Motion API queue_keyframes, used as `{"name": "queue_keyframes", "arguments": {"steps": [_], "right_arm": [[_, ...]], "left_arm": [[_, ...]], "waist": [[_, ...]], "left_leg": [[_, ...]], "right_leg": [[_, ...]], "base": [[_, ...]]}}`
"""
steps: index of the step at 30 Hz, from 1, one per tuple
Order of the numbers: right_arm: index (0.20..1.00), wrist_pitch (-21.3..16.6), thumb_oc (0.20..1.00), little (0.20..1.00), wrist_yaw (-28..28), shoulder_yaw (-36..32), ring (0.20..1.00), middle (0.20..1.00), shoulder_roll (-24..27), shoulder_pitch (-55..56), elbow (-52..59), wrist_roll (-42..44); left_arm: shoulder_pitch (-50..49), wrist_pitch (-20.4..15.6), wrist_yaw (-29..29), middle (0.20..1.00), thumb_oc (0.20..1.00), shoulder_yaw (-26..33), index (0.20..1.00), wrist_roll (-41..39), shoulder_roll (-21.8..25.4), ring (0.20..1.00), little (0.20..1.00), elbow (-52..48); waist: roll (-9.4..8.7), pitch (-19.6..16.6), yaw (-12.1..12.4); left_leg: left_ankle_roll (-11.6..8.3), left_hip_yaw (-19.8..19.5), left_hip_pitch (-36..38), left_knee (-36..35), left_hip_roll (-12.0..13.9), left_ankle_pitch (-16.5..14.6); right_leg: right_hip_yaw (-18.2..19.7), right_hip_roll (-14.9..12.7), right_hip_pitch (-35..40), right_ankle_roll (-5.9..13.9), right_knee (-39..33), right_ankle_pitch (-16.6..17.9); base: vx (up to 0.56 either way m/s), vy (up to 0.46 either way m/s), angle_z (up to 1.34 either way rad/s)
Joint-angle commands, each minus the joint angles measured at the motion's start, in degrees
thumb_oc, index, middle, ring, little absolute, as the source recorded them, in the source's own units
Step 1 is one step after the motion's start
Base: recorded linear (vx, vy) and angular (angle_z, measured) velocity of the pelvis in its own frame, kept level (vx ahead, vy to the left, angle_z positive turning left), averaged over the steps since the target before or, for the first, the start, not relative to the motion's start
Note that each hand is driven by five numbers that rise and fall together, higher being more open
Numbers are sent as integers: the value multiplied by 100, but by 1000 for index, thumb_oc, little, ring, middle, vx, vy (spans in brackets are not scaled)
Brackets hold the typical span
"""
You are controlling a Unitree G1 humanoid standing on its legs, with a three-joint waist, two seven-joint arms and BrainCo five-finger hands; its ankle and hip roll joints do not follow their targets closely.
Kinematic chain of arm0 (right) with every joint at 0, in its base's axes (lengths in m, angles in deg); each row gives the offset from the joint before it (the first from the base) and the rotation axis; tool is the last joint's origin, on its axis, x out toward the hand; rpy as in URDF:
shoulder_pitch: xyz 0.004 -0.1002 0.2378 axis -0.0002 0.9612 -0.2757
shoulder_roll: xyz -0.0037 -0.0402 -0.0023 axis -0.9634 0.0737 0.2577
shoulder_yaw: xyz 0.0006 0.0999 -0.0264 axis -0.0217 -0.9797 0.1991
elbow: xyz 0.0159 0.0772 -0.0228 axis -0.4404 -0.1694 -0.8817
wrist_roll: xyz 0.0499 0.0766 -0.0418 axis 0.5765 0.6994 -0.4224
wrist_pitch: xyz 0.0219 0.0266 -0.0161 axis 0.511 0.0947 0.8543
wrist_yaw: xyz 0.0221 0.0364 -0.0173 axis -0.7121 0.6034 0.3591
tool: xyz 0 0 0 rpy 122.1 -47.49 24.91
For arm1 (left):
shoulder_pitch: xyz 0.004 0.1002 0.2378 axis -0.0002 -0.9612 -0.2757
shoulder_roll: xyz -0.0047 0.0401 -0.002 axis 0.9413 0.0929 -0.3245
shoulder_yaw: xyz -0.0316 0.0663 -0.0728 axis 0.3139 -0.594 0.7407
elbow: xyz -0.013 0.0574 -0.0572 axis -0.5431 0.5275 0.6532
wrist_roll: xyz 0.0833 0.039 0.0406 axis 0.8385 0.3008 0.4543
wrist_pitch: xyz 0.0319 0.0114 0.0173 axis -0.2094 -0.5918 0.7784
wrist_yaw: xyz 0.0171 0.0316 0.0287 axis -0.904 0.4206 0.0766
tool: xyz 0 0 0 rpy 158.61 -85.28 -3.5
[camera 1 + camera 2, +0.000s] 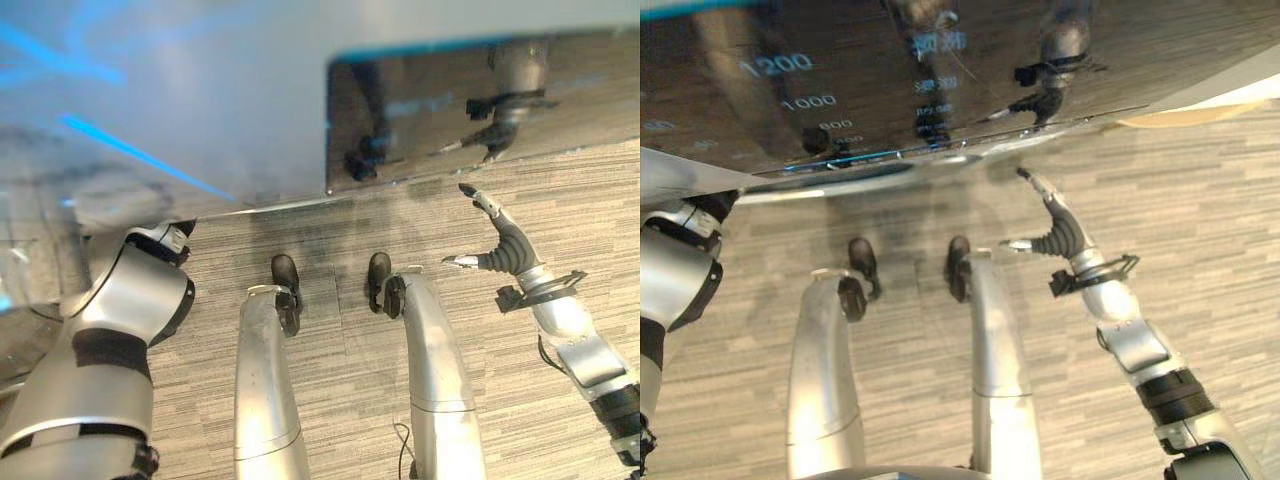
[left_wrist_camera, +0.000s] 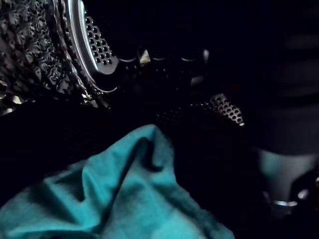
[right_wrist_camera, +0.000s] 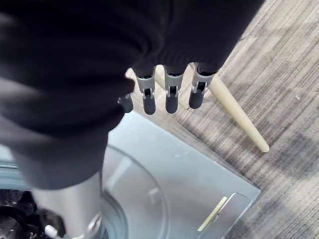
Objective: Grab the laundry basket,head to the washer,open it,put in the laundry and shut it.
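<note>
The washer [image 1: 200,110] stands right in front of me, its glossy dark control panel [image 1: 840,90] seen from above. My left arm reaches down into its opening, and the left hand [image 2: 164,74] sits deep in the dark perforated drum [image 2: 94,40]. A teal cloth [image 2: 124,199] lies crumpled in the drum just by that hand; whether the hand touches it is hidden by the dark. My right hand [image 1: 500,245] hangs in the air to the right of the washer's front, fingers [image 3: 169,97] straight, holding nothing.
Grey striped carpet [image 1: 330,380] covers the floor in front of the washer. The washer's grey front [image 3: 189,174] shows below my right hand. A pale wooden leg [image 3: 239,117] slants on the carpet beside the machine.
</note>
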Motion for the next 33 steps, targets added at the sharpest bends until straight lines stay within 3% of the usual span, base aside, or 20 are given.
{"name": "queue_keyframes", "arguments": {"steps": [1,8,15,17,20,26,29,30,31,32,33], "right_arm": [[1000,-108,1000,1000,7,64,1000,1000,-283,119,219,158],[1000,-71,1000,1000,148,188,1000,1000,-331,83,125,-96],[1000,-35,1000,1000,472,75,1000,1000,-600,131,-28,-390],[1000,-4,1000,1000,585,31,1000,1000,-727,211,-137,-453],[1000,93,1000,1000,613,-45,1000,1000,-902,438,-575,-624],[1000,230,1000,1000,497,-42,1000,1000,-890,737,-1367,-822],[1000,304,1000,1000,337,79,1000,1000,-955,944,-2069,-813],[1000,299,1000,1000,340,85,1000,1000,-955,941,-2075,-813],[1000,326,1000,1000,297,76,1000,1000,-1034,998,-2399,-786],[1000,325,1000,1000,296,84,1000,1000,-1032,1004,-2403,-787],[1000,331,1000,1000,284,83,1000,1000,-1092,1037,-2610,-771]], "left_arm": [[231,-141,-143,1000,1000,161,1000,-309,-167,1000,1000,138],[-225,-320,-663,1000,1000,608,1000,-587,-22,1000,1000,-868],[-2366,-958,-953,1000,1000,1772,1000,-1210,-277,1000,1000,-2687],[-3325,-1096,-886,1000,1000,2096,1000,-1263,-558,1000,1000,-3294],[-5206,-1327,-390,1000,1000,2338,1000,-1488,-1067,1000,1000,-3922],[-6603,-1483,134,1000,1000,2532,1000,-1817,-1157,1000,1000,-3727],[-7268,-1506,441,1000,1000,2662,1000,-2170,-1319,1000,1000,-3058],[-7272,-1509,443,1000,1000,2664,1000,-2170,-1319,1000,1000,-3057],[-7469,-1520,480,1000,1000,2681,1000,-2079,-1346,1000,1000,-2720],[-7478,-1520,480,1000,1000,2682,1000,-2080,-1350,1000,1000,-2716],[-7559,-1522,524,1000,1000,2688,1000,-2063,-1414,1000,1000,-2531]], "waist": [[-7,-585,46],[7,-628,162],[78,-764,385],[100,-792,449],[105,-787,615],[98,-660,735],[67,-572,781],[67,-543,778],[52,-528,793],[56,-506,799],[44,-519,790]], "left_leg": [[96,-358,94,211,44,-494],[78,-362,95,106,-39,-419],[23,-336,266,-308,-50,-270],[5,-298,625,-590,-32,-224],[-47,-204,1779,-1236,-45,-152],[-72,-189,3321,-2210,-108,-24],[-106,-176,4671,-3107,-184,163],[-106,-177,4722,-3137,-184,175],[-103,-132,5267,-3645,-189,471],[-130,-154,5370,-3596,-178,291],[-110,-110,5579,-3885,-200,536]], "right_leg": [[18,51,222,201,-628,306],[-29,-2,235,185,-637,279],[-149,-70,443,196,-1001,340],[-202,-102,767,207,-1225,367],[-293,-188,1772,227,-1776,371],[-396,-286,3091,320,-2488,452],[-572,-237,4432,415,-3343,634],[-577,-235,4482,416,-3370,644],[-688,-237,5053,414,-3912,934],[-645,-215,5136,466,-3842,775],[-720,-218,5386,438,-4172,999]], "base": [[-1,-24,5],[-10,-16,6],[-26,22,7],[-25,46,8],[-49,40,13],[-8,22,13],[70,16,11],[75,29,8],[90,8,7],[63,29,5],[93,16,-1]]}}
